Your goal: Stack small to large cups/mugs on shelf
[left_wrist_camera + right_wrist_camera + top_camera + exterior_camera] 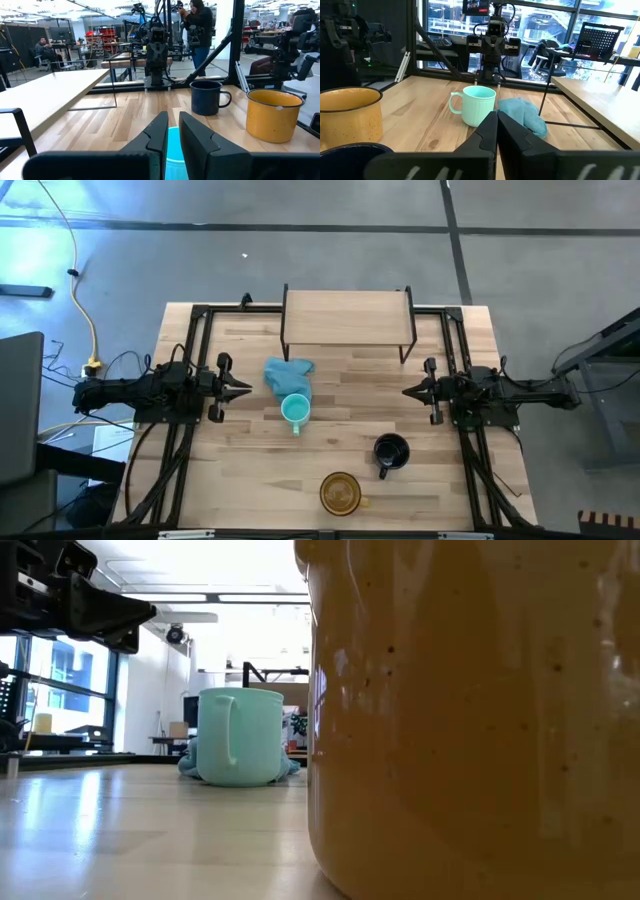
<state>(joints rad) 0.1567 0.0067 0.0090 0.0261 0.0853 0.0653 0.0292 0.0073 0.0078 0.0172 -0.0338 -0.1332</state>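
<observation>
Three mugs stand upright on their bases on the wooden table (240, 480): a small turquoise one (295, 410) at the middle, a black one (390, 451) toward the near right, and an amber one (340, 492) by the near edge. The shelf (347, 320), a light-wood board on thin black legs, stands bare at the far edge. My left gripper (247, 388) hovers at the table's left, level and pointing at the turquoise mug (174, 150). Its fingers show only a narrow slit. My right gripper (407, 391) hovers at the right, shut and level. Neither touches anything.
A blue-teal cloth (288, 373) lies crumpled just beyond the turquoise mug, between it and the shelf. Black arm frames (185, 450) run along the table's left and right sides. In the low view the amber mug (470, 720) fills the right half. People are in the room beyond.
</observation>
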